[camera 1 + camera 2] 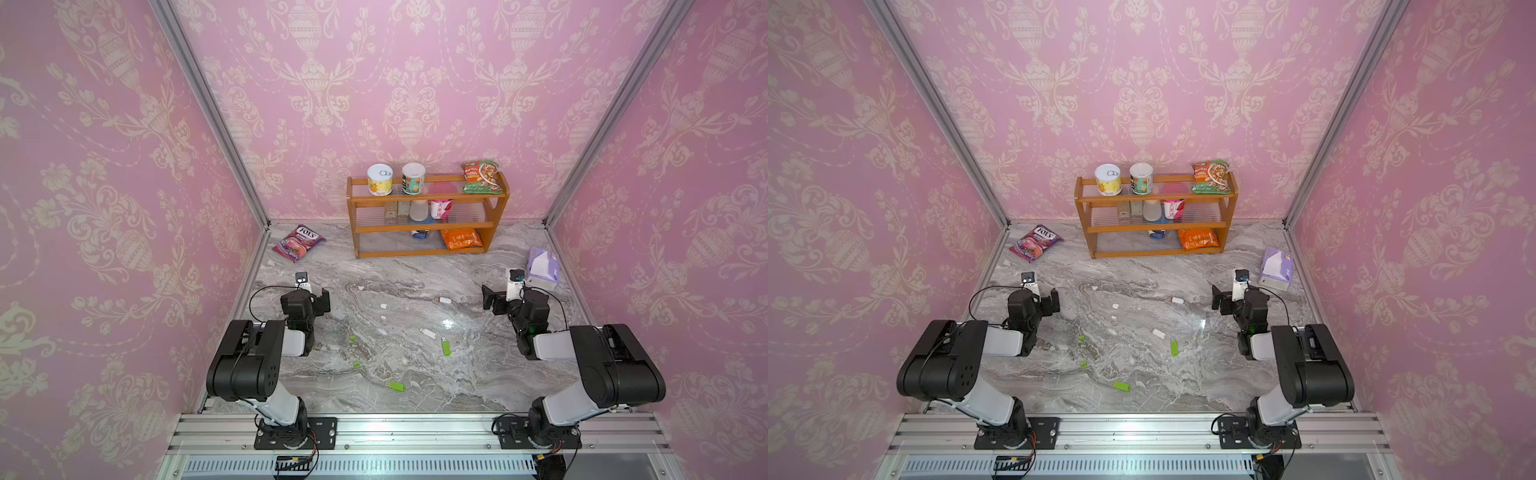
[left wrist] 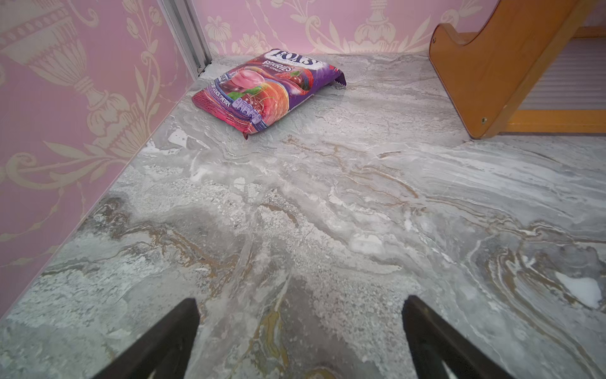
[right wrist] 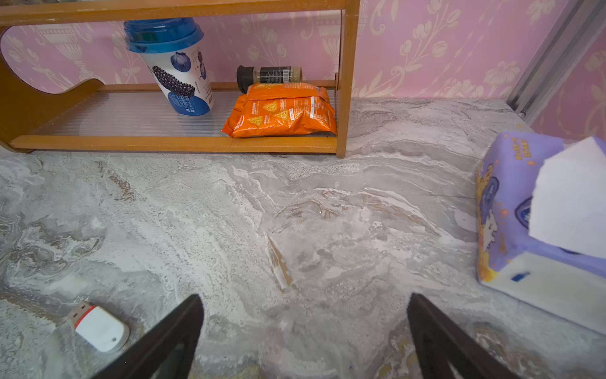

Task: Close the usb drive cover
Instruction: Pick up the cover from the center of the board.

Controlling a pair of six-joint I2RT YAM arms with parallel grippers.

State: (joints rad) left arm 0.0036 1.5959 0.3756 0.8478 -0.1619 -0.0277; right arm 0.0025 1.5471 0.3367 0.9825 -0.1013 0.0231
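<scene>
Worktop (image 1: 415,274) centre carries your scattered pieces: white USB drive (image 3: 101,329) uncapped just beside the right tool (image 3: 305,295), green USB drive (image 1: 446,347) and loose green cap (image 1: 353,338) well apart. Right tool and left tool (image 2: 300,298) both stand wide open, empty.

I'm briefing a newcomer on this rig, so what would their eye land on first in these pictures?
Probably the pink floral wallpaper covering all three walls. Next, the orange wooden rack of cans and snack bags against the back wall, then the small green USB drives and white USB drives strewn mid-table on the grey marble top.
</scene>
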